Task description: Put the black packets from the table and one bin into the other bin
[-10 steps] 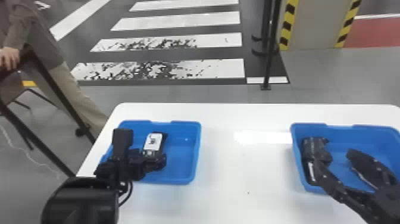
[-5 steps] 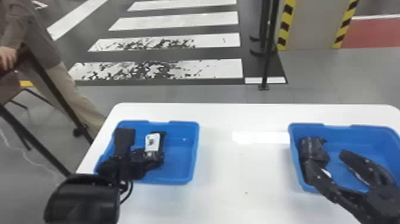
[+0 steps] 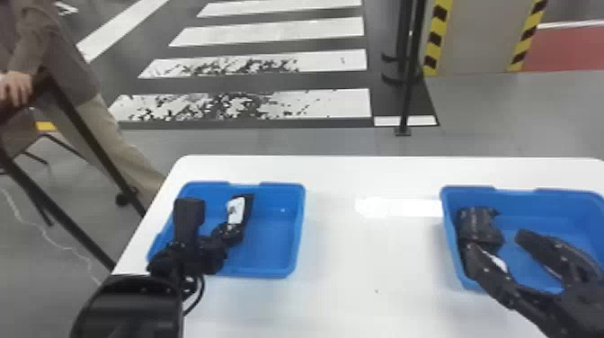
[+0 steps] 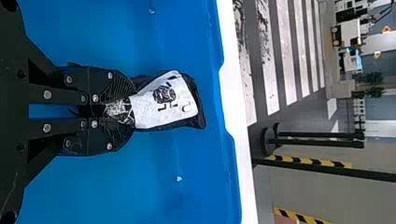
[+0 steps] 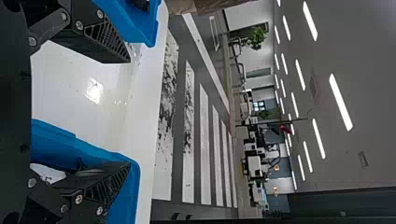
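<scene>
A white surface carries two blue bins, the right bin and the left bin. At the right bin, the right gripper stands wide open near black packets (their exact number cannot be told) by the inner side wall. In the left bin, the left gripper pinches one end of a white-labelled packet. The job appears well along: if the right bin is the destination, that packet has yet to cross.
</scene>
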Robot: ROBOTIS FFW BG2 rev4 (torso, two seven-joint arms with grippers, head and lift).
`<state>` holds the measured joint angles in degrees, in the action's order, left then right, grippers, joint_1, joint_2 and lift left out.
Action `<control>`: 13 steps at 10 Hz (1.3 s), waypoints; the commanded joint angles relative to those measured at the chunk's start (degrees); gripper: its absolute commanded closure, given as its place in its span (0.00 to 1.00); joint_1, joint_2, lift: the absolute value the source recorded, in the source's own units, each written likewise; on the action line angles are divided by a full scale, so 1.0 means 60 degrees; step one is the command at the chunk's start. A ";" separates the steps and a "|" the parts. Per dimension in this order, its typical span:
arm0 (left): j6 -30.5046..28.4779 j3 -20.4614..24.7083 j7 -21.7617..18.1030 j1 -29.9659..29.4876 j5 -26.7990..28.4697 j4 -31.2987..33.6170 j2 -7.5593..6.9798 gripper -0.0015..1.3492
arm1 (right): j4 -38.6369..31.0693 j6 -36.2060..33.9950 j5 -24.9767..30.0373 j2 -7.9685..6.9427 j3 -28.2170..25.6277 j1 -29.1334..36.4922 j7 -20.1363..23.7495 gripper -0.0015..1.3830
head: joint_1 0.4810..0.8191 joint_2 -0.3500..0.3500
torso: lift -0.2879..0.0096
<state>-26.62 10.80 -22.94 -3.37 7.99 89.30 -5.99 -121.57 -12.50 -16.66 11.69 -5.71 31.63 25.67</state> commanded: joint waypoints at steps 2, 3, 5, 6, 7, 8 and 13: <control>0.1086 0.0104 -0.0015 -0.0984 -0.1427 0.1371 0.0134 0.90 | -0.0094 -0.0002 -0.0099 0.0000 0.0000 -0.0069 0.0000 0.19 | 0.63 0.70 | 0.60; 0.1648 0.0200 -0.0015 -0.1547 -0.2303 0.2027 0.0222 0.90 | -0.0164 -0.0002 -0.0233 0.0000 0.0000 -0.0116 0.0014 0.19 | 0.63 0.68 | 0.60; 0.3195 0.0009 -0.0044 -0.2859 -0.3845 0.3176 0.0412 0.90 | -0.0820 -0.0565 -0.0499 0.0000 -0.0038 -0.0280 0.0029 0.19 | 0.63 0.66 | 0.60; 0.3500 -0.0238 -0.0117 -0.3398 -0.3998 0.3715 0.0456 0.90 | -0.1219 -0.1127 -0.0404 0.0029 -0.0038 -0.0585 0.0088 0.19 | 0.63 0.65 | 0.60; 0.3851 -0.0619 -0.0161 -0.3633 -0.4093 0.3902 0.0442 0.90 | -0.1453 -0.1690 -0.0385 0.0044 0.0019 -0.0983 0.0205 0.19 | 0.63 0.63 | 0.60; 0.3922 -0.1038 -0.0205 -0.3633 -0.4112 0.3926 0.0412 0.90 | -0.1711 -0.2229 -0.0404 0.0132 0.0286 -0.1382 0.0219 0.19 | 0.63 0.61 | 0.60; 0.4086 -0.2542 -0.0235 -0.3328 -0.4302 0.3949 -0.0012 0.90 | -0.1429 -0.3659 -0.1090 0.0454 0.2228 -0.3632 0.0234 0.19 | 0.63 0.61 | 0.60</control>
<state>-2.30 -3.85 -24.34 -23.48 -17.73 112.96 -5.91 -130.85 -34.35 -23.13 14.37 6.76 10.80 27.12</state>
